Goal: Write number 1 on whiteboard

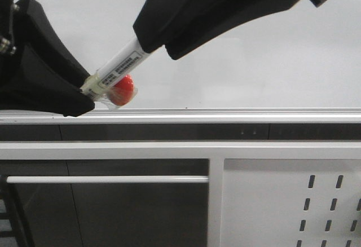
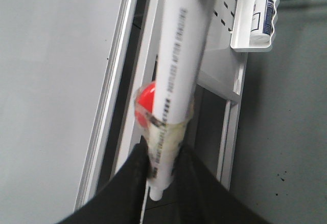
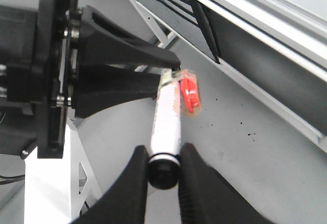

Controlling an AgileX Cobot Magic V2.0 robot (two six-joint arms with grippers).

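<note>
A: Since both arms share one item, which entries come first?

B: Left end effector [image 2: 162,175], pinching the taped end of the white cylindrical marker pen [image 1: 119,64]. Right end effector [image 3: 163,170], pressed onto its opposite, dark end. A red cap-like piece [image 1: 122,89] sits beside the tape.

A: Beyond those?

B: Large glossy white-grey whiteboard [image 1: 254,61] with silver edge rail, behind the pen. Number 1: not visible. By my judgement, writing not yet begun.

Marker [image 1: 121,64] ends visible at both tools.
</note>
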